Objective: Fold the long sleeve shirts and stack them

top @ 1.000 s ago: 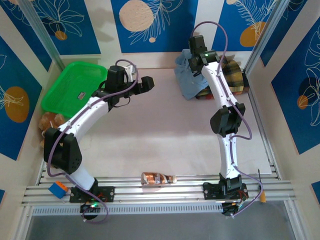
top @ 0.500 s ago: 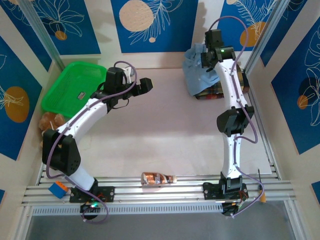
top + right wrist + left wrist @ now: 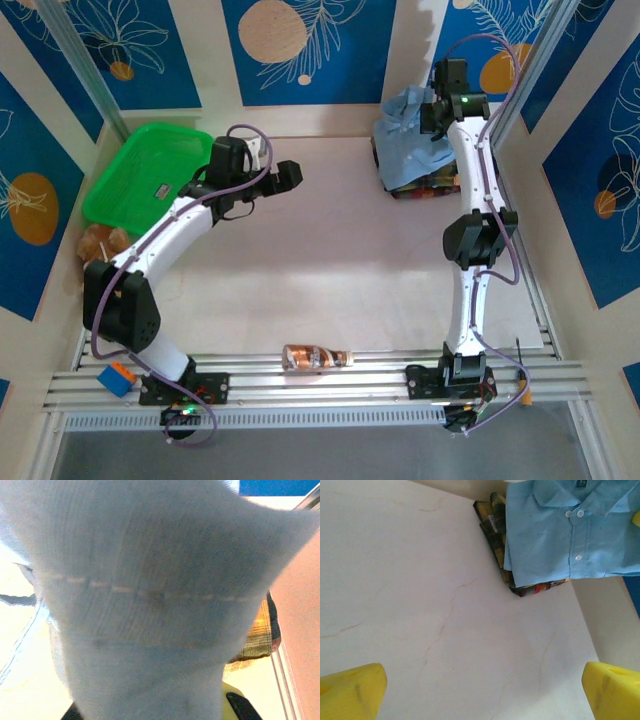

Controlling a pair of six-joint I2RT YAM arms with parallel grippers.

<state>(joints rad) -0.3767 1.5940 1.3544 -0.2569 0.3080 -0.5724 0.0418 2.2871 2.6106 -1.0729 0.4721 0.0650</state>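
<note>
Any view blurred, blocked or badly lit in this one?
Right wrist: the light blue shirt hangs close against the lens, out of focus and shaded. Left wrist: sharp and evenly lit. Top external: clear, even light, no glare.

The pale table [image 3: 330,270] carries a plaid shirt [image 3: 492,532] (far right corner) and a green basket [image 3: 130,165].

The top shirt [image 3: 408,142] lies on the bottom shirt [image 3: 422,188], right of the basket [image 3: 125,185].

— What's on the left?
— A green basket [image 3: 125,185] at the table's [image 3: 330,270] far corner, a fuzzy brown lump [image 3: 98,241] beside it.
— And near?
— A brownish bottle [image 3: 315,356] (on its side) on the rails [image 3: 380,376].
</note>
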